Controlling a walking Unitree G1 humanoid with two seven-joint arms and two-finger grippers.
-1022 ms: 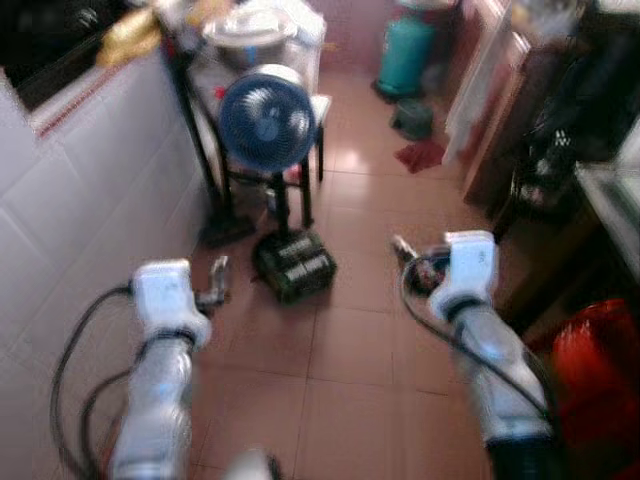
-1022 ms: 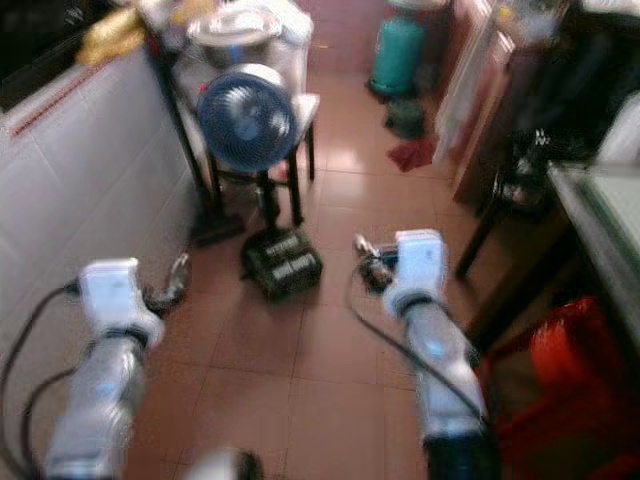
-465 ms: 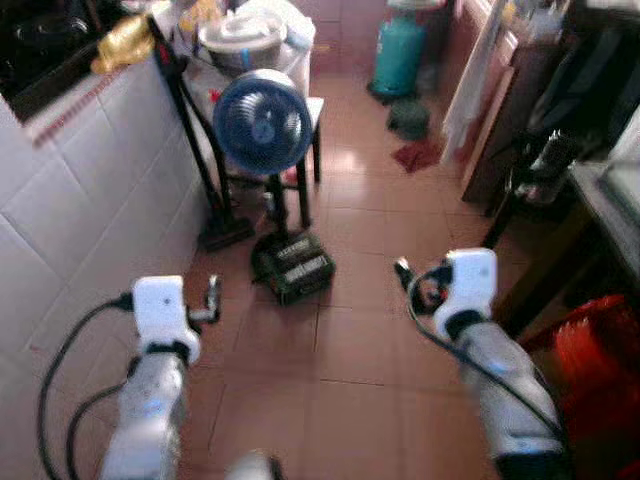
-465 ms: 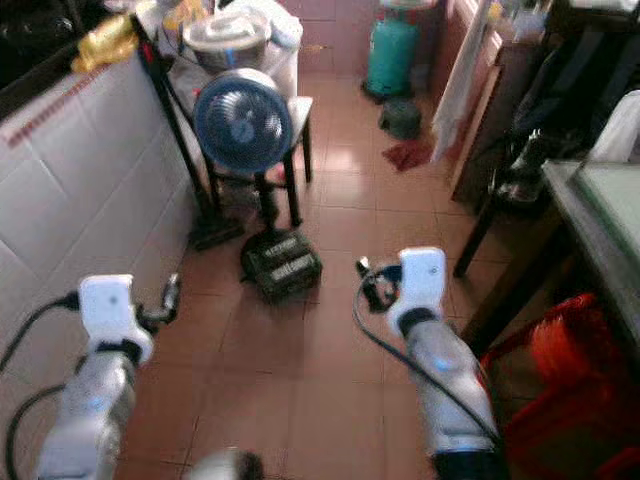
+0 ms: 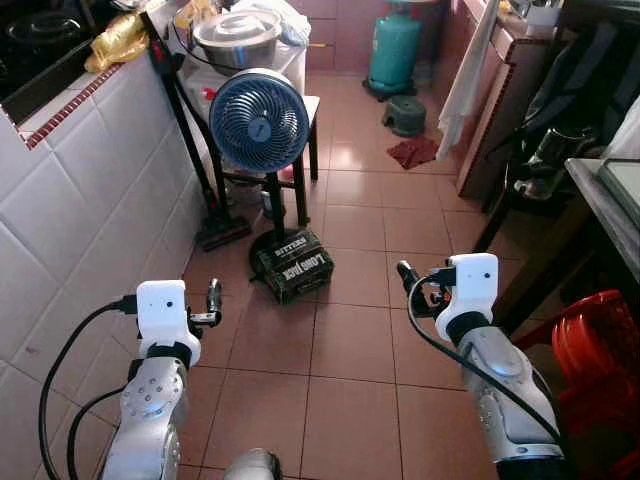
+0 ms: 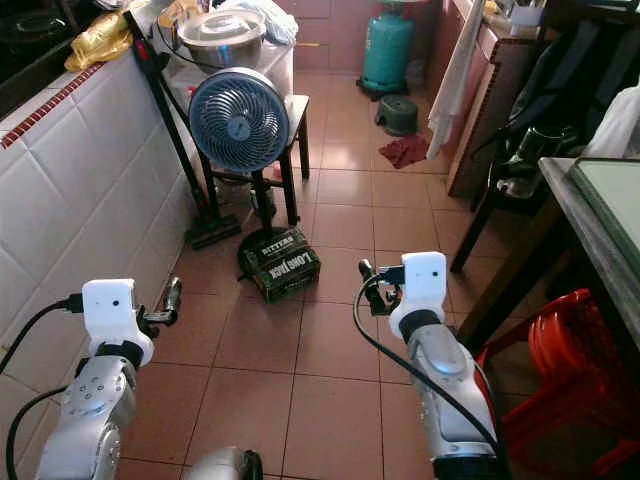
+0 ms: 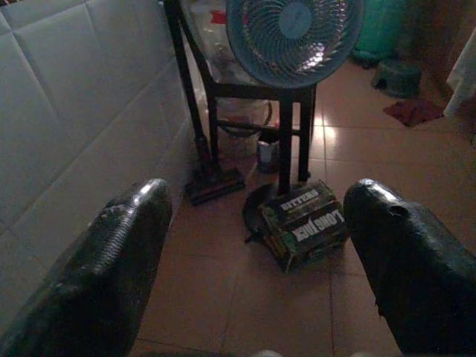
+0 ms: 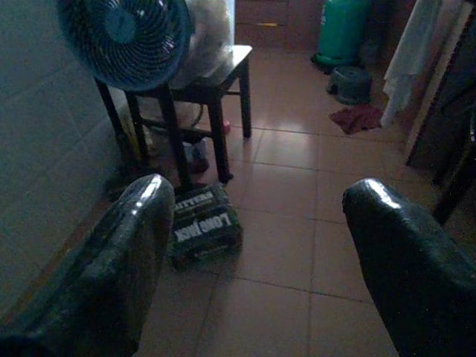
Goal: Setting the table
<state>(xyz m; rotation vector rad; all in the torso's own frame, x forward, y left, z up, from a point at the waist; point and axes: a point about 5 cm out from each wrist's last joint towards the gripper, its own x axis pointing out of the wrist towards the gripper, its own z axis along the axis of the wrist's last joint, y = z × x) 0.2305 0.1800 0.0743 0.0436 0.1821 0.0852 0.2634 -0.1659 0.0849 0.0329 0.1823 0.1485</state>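
Both arms are raised forward at about waist height with nothing in them — a carrying-ready posture for walking, to my reading, not for reaching. The left gripper (image 7: 253,245) has its two black fingers spread wide apart, and the right gripper (image 8: 256,253) stands just as open; through each gap only floor and furniture are seen, so neither holds tableware.

Ahead lies a narrow kitchen passage with a terracotta tile floor (image 5: 350,340). A blue fan (image 5: 260,118) stands on a black post, its base weighted by a dark box lettered "LONG JACK" (image 5: 292,266) — likely set there to keep the fan from tipping. Behind the fan a small dark stool-like stand (image 6: 298,110) carries a steel pot with a lid (image 5: 236,30). The white tiled counter wall (image 5: 80,190) runs along the robot's left, and a green gas cylinder (image 5: 392,50) sits at the far end of the passage, out of the walkway.

The table (image 6: 590,215) to be set shows as a dark edge at the robot's right, with a red plastic stool (image 6: 575,345) tucked beside it. No dishes or cutlery can be made out within reach, so the job looks barely begun: the robot probably has to go and find them first.
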